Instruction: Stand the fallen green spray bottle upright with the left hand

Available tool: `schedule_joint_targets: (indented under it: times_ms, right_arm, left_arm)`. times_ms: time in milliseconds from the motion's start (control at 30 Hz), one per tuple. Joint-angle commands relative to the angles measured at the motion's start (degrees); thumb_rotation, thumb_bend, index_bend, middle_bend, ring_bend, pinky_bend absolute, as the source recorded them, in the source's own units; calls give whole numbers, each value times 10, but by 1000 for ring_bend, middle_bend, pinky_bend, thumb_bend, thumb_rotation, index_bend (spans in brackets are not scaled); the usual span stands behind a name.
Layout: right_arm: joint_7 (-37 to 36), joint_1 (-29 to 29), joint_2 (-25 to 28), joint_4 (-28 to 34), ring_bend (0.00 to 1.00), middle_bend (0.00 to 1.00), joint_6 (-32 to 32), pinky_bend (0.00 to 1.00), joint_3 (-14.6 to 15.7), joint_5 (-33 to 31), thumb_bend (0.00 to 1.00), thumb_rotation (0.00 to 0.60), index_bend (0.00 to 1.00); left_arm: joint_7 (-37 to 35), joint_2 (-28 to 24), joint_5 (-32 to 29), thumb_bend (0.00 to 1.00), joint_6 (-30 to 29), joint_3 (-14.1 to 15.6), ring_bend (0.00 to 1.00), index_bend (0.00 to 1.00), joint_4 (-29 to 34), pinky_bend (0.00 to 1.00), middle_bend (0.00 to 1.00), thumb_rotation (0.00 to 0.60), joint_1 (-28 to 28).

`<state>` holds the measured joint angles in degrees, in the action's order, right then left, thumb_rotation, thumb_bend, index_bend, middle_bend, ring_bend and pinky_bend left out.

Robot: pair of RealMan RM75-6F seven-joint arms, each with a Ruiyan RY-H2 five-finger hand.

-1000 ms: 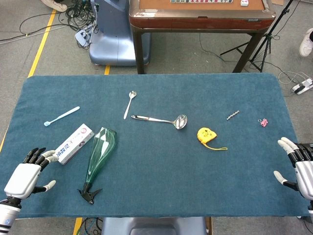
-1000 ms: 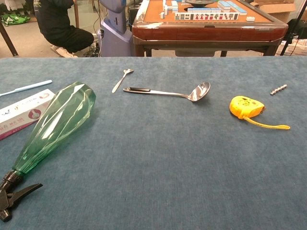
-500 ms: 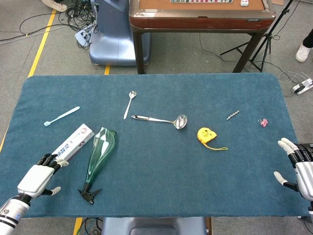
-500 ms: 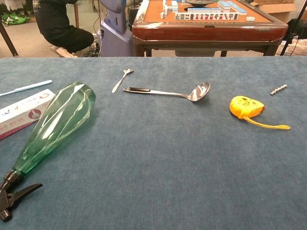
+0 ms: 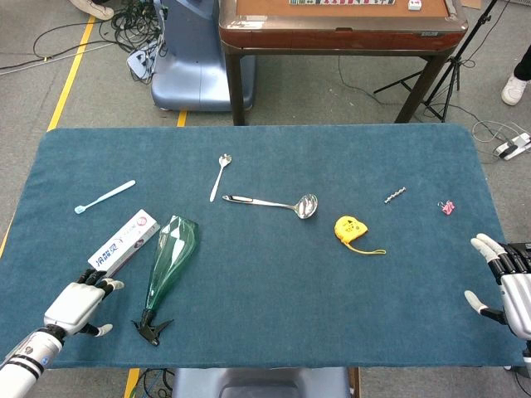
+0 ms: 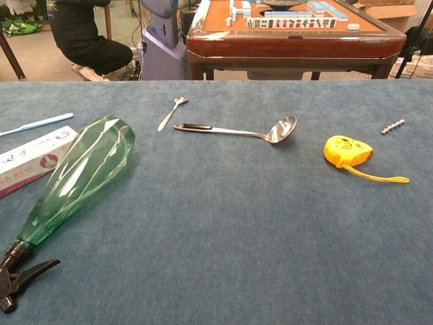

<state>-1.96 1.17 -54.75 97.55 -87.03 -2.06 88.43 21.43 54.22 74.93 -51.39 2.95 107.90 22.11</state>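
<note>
The green spray bottle [image 5: 168, 264] lies on its side on the blue table cloth, its wide base pointing away from me and its black trigger head [image 5: 151, 329] near the front edge. In the chest view the green spray bottle [image 6: 74, 177] fills the left side, black trigger head [image 6: 17, 277] at the bottom left corner. My left hand [image 5: 79, 300] hovers low at the front left, just left of the trigger head, fingers apart, holding nothing. My right hand [image 5: 506, 282] hovers at the far right edge, fingers spread and empty. Neither hand shows in the chest view.
A white toothpaste box [image 5: 124, 242] lies just left of the bottle, close to my left hand. A light blue toothbrush [image 5: 104, 196], small spoon [image 5: 221, 175], ladle [image 5: 272, 202], yellow tape measure [image 5: 352, 230], screw [image 5: 395, 195] and pink clip [image 5: 448, 206] are scattered farther back.
My left hand has moved rightward and toward the front edge, closing in on the bottle's trigger end. The bottle and my right hand have not moved.
</note>
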Motion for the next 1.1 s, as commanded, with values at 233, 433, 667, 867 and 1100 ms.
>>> schedule_joint_targets:
  times_ms: [233,433,667,867,1100]
  right_arm:
    - [-1,-2,1,-1,123,143,-2,141,0,-1,204,600,144]
    - [-3,-2,2,-2,123,143,0,141,1,-2,205,600,144]
    - [-5,-4,2,-4,123,143,-1,141,1,-4,205,600,144]
    - [-10,-3,-1,-9,123,143,1,142,0,-5,206,600,144]
    - [-16,-3,-2,-14,123,143,1,141,0,-6,205,600,144]
  left_arm:
    - [44,14,-34,238,32,6,91,147,18,0,242,482,33]
    - [63,24,-72,239,52,5,91,125,27,0,242,482,59]
    - [71,23,-103,238,71,6,98,123,47,0,246,480,86]
    - [42,17,-105,238,96,-4,103,122,66,0,257,462,113]
    - [0,17,-125,238,137,-23,106,93,78,0,260,427,154]
